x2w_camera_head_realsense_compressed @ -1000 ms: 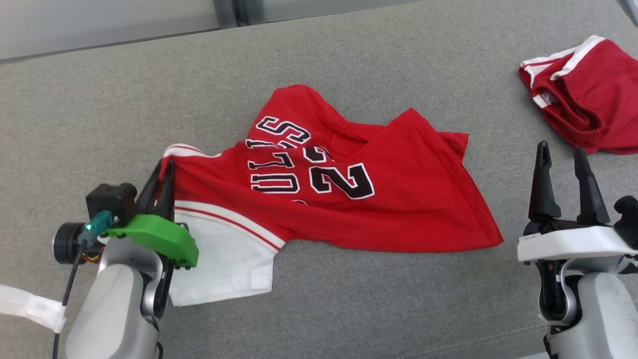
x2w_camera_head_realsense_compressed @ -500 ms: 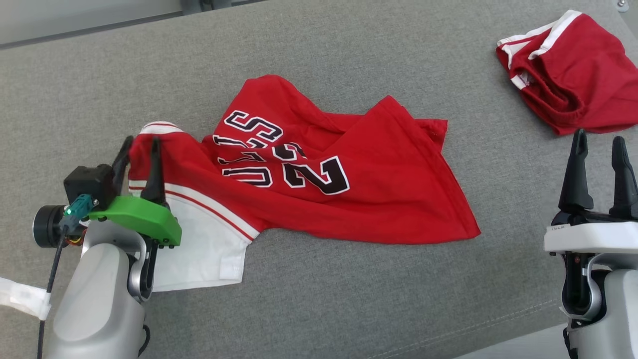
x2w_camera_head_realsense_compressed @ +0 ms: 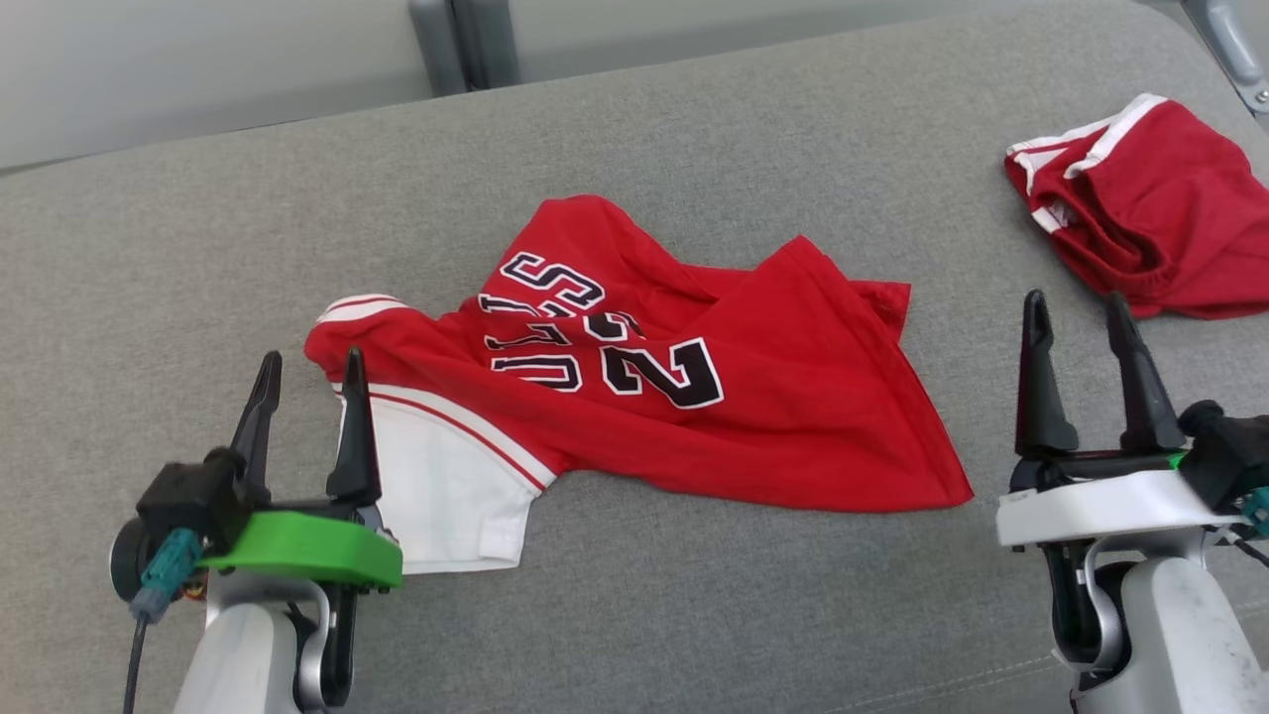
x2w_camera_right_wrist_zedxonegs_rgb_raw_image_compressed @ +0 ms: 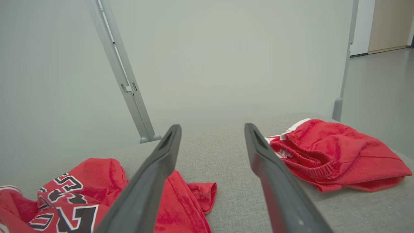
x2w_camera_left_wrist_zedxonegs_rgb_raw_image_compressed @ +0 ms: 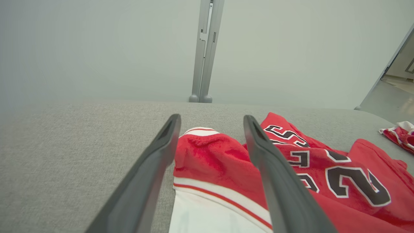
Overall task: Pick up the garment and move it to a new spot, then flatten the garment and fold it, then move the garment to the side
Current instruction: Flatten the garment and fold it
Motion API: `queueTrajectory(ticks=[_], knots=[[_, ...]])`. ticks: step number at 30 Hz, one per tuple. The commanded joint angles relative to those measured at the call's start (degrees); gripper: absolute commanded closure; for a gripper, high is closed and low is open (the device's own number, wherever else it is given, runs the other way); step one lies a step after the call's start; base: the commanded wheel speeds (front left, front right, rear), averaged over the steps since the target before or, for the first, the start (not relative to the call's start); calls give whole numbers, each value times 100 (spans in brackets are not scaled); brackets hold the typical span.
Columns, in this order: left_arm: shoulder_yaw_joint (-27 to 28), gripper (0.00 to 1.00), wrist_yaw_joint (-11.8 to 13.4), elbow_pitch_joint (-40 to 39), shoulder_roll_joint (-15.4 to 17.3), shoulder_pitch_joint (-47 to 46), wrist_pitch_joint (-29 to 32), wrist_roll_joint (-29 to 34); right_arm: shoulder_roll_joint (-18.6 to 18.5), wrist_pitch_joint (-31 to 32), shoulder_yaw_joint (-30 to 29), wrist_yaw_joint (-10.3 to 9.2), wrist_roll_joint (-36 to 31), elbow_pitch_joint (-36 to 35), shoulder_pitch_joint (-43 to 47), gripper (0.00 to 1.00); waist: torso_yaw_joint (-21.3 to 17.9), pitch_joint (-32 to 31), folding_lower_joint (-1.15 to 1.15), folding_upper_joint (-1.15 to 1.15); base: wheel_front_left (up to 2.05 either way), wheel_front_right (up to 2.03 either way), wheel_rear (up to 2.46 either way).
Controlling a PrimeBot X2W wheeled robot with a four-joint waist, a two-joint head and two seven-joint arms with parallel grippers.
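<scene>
At the lower left the left gripper (x2w_camera_head_realsense_compressed: 310,360) points up over the grey cloth-covered bench (x2w_camera_head_realsense_compressed: 149,258), its two dark fingers (x2w_camera_head_realsense_compressed: 354,426) spread wide and pinching nothing. In the left wrist view the garment's red folded edge with its white stripe lies in the gap between them, and whether the right-hand finger touches the cloth cannot be told. The garment (x2w_camera_head_realsense_compressed: 793,416), a red jersey with black-and-white lettering and the number 22, lies rumpled and partly folded over itself at the middle of the bench. Its white panel lies flat at the near left, just beside the left gripper, and its red body runs out to a pointed corner at the near right. Past that corner, over bare bench, the right gripper (x2w_camera_head_realsense_compressed: 1075,300) also has its fingers spread and holds nothing. At the far right, well apart from the jersey, lies a bunched pair of red shorts (x2w_camera_head_realsense_compressed: 1160,228) with white trim. A grey metal post (x2w_camera_head_realsense_compressed: 461,45) rises behind the bench.
</scene>
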Motion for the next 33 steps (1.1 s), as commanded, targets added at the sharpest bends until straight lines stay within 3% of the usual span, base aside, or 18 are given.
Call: queueTrajectory(ticks=[1, 14, 33], knots=[[65, 0, 16, -135, -45, 225, -13, -27, -51, -1, 103, 2, -24, 61, 57, 0, 229, -274, 0, 0, 0, 0, 0], [109, 0, 203, -797, -369, 1499, -8, -94, -7, -1, 747, 2, -233, 324, 385, 0, 588, -850, 0, 0, 0, 0, 0], [-59, 0, 419, -691, -383, 1680, -8, -98, 14, -1, 879, 2, -103, 511, 578, 0, 560, -1024, 0, 0, 0, 0, 0]])
